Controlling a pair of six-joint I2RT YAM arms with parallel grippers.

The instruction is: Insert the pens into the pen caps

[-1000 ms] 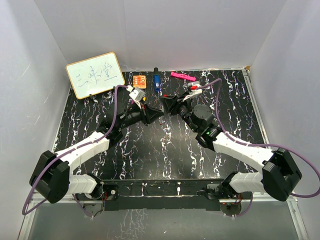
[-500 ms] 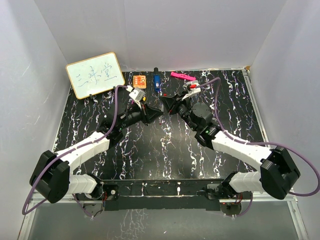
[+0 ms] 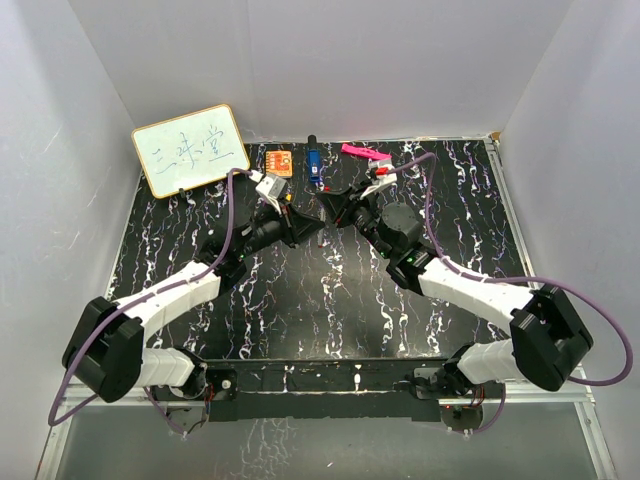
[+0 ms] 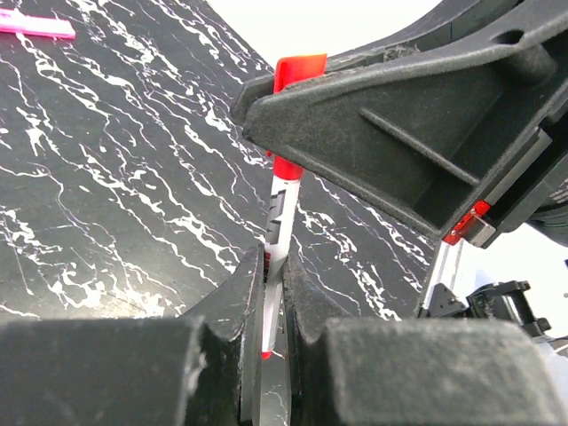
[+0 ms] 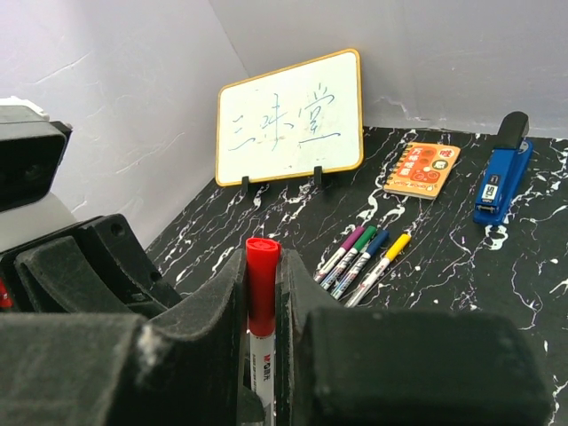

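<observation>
One pen [image 4: 275, 222], one red cap [image 5: 263, 280], both clamped.
Left fingers [image 4: 241, 306] pinch the pen; right fingers [image 5: 222, 306] pinch the red cap; four capped pens [image 5: 362, 255] lie beyond.

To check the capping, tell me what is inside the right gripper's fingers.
A red cap on a white pen, clamped between the fingers. How far the tip sits inside the cap is hidden.
</observation>
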